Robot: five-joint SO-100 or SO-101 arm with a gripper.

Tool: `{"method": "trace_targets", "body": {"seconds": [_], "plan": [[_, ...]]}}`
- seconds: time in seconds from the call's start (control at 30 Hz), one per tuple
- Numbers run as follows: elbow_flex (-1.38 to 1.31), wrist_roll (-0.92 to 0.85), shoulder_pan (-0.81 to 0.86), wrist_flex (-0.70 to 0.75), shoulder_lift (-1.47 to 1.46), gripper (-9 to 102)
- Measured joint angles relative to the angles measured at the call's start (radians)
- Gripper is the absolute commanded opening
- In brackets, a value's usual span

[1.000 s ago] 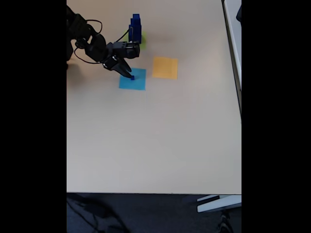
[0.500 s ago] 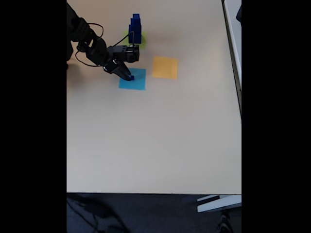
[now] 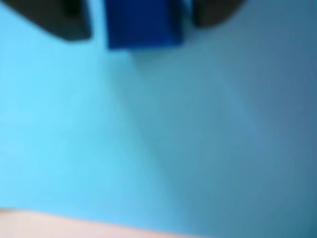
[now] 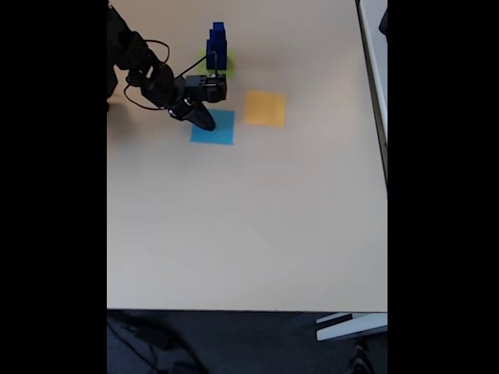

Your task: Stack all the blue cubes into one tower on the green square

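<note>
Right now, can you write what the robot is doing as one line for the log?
gripper: around small blue cube, grip unclear | cube: on light-blue square | tower: on green square | stage: picking last cube

Wrist view is all blur: the small blue cube (image 3: 143,24) runs off the top edge, and the two dark fingers (image 3: 59,20) beside it are cut off too. In the fixed view the pincer (image 4: 207,123) hides that cube, contact is unclear, and the tower (image 4: 217,47) covers most of the green square (image 4: 228,62).
</note>
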Motion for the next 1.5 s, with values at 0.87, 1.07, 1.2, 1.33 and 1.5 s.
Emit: {"method": "trace_targets", "body": {"seconds": [0.87, 1.07, 1.2, 1.33, 1.5], "plan": [[0.051, 0.015, -0.061, 0.337, 0.414, 0], [0.058, 0.049, -0.126, 0.565, 0.661, 0], [0.054, 0.051, -0.133, 0.713, 0.781, 0], [-0.008, 0.051, -0.166, 0.861, 0.85, 0], [-0.109, 0.058, -0.187, 0.999, 0.896, 0]]}}
